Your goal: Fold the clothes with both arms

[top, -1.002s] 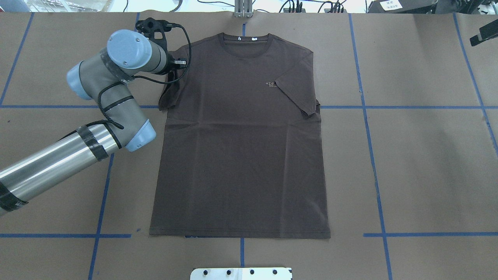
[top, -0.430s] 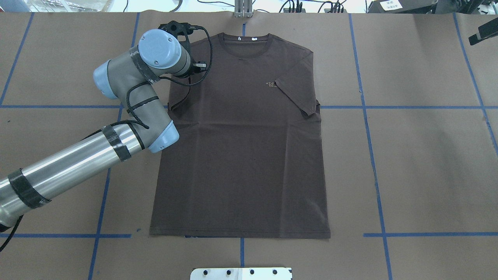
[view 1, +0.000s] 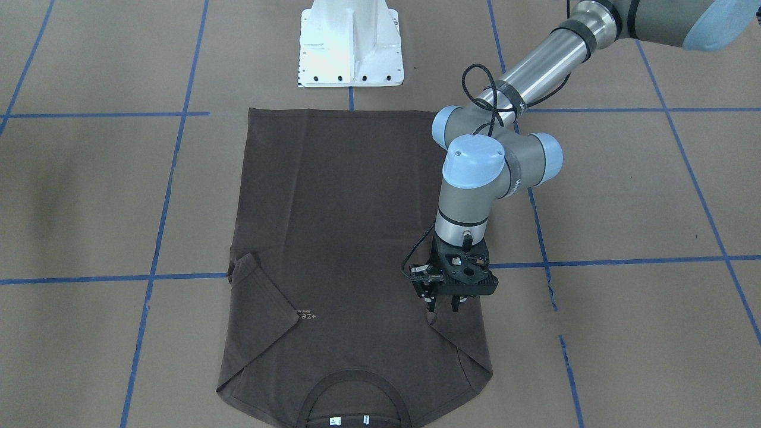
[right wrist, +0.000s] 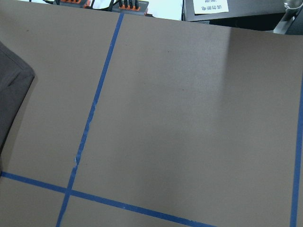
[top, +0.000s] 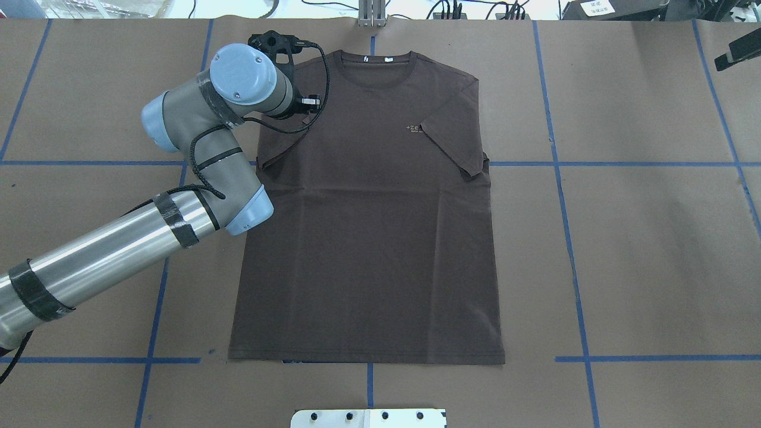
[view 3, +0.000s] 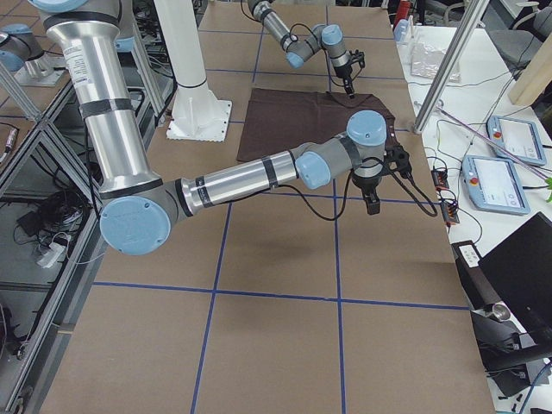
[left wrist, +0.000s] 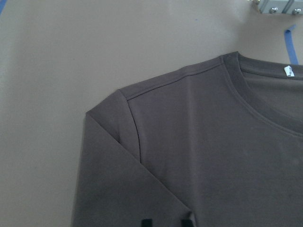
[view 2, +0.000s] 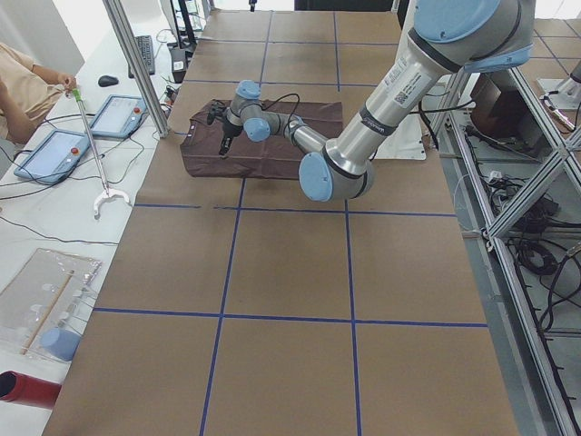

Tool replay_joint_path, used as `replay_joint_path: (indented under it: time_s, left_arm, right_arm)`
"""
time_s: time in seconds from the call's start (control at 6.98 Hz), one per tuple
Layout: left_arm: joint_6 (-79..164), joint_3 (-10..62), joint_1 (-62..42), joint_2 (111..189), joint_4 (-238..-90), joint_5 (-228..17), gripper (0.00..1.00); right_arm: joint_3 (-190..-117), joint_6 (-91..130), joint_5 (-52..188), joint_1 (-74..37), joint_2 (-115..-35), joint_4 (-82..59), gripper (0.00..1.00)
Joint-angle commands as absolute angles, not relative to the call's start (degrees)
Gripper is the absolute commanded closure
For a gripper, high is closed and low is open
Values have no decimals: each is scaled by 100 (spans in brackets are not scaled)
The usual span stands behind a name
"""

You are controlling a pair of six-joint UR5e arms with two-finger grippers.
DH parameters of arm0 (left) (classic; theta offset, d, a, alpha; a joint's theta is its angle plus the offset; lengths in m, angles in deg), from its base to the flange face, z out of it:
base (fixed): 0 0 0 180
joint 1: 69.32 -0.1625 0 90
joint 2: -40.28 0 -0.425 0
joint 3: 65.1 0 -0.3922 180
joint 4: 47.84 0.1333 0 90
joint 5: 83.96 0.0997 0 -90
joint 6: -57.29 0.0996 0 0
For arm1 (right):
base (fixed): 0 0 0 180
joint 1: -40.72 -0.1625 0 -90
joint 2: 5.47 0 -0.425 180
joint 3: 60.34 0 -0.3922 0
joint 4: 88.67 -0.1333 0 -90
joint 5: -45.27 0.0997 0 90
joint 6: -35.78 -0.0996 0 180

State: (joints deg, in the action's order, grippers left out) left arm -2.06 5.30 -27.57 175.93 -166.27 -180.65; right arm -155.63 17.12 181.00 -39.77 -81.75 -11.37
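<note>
The dark brown T-shirt (top: pixel 368 238) lies flat, chest up, with its collar (top: pixel 373 62) at the far edge. Its left sleeve (top: pixel 452 137) is folded inward beside the pale logo (top: pixel 414 128). The other sleeve (view 1: pixel 461 345) also lies folded onto the body. My left gripper (view 1: pixel 442 307) hangs just above that sleeve's tip, open, fingers a little apart. The left wrist view shows both fingertips (left wrist: pixel 147 222) over the cloth (left wrist: pixel 213 156). My right gripper (view 3: pixel 371 200) hovers over bare table beside the shirt's collar end; I cannot tell its state.
The white pedestal base (view 1: pixel 351 44) stands at the robot's side of the shirt hem. Blue tape lines (top: pixel 565 238) cross the brown table cover. Tablets (view 3: pixel 509 181) and cables lie past the far table edge, with a metal post (view 2: pixel 136 64) and a seated person (view 2: pixel 27 86).
My left arm swung right, carrying the shirt's right sleeve from beside the shirt onto its body. The sleeve now lies folded over. The rest of the shirt stayed still.
</note>
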Motion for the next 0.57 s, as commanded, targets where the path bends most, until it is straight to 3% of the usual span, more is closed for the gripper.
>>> replay_joint_path:
  time_s: [0.0, 0.43]
  left_arm:
    - [-2, 1736, -2757, 16926, -16597, -18581, 0]
    - [-72, 2987, -2775, 16160, -16606, -19382, 0]
  right_arm:
    - [-16320, 885, 18046, -3517, -8569, -1177, 0]
    - [-17938, -1677, 16829, -1824, -9124, -1220, 0]
